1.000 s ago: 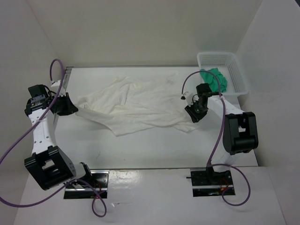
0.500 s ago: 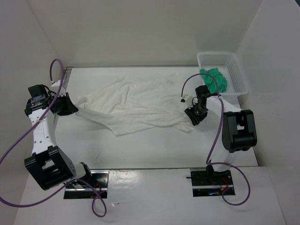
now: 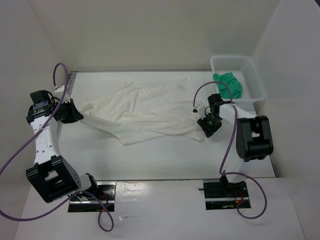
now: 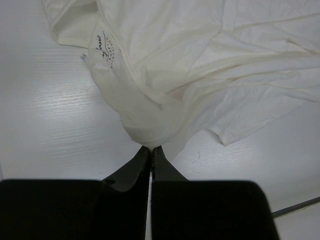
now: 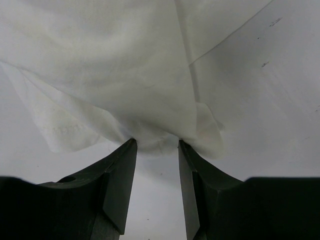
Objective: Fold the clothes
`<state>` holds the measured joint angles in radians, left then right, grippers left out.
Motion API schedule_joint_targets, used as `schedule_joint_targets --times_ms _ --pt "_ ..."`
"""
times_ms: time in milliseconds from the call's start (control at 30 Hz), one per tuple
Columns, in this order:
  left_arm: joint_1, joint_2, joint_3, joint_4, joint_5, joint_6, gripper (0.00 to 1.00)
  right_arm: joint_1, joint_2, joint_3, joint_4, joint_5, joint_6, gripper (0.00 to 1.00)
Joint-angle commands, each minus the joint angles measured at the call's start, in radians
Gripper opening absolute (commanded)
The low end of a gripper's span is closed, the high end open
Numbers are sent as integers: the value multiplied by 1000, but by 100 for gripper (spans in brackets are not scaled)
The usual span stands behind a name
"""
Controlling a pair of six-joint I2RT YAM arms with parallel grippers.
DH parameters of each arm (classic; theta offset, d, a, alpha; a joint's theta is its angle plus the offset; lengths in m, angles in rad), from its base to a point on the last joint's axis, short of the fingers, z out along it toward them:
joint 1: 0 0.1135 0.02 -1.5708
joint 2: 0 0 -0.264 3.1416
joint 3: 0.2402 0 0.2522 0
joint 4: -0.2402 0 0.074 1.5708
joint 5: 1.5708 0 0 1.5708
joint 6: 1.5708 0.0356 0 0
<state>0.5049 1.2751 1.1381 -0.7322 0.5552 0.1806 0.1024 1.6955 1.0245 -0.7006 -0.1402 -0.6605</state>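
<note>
My left tool is pinched tight on a bunched edge of the white garment, which lies spread and wrinkled across the middle of the desk. My right tool stands half apart, with the garment's opposite edge just at its tips, ungripped.

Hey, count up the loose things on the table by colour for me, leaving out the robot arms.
White: 2, the large wrinkled white fabric garment and the white plastic mesh basket.
Green: 1, the small bright green cloth in the basket.
Total: 3.
</note>
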Motion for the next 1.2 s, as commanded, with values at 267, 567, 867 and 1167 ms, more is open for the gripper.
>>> schedule_joint_targets --times_ms 267,567,867,1167 --pt "-5 10 -14 7 25 8 0 34 81 -15 41 22 -13 46" --pt "-5 10 -14 7 25 8 0 43 112 -4 59 13 -13 33" --pt "-5 10 -14 7 25 8 0 43 93 -4 69 34 21 0" --pt "-45 -8 81 -33 -15 17 0 43 -261 196 -28 157 53 0"
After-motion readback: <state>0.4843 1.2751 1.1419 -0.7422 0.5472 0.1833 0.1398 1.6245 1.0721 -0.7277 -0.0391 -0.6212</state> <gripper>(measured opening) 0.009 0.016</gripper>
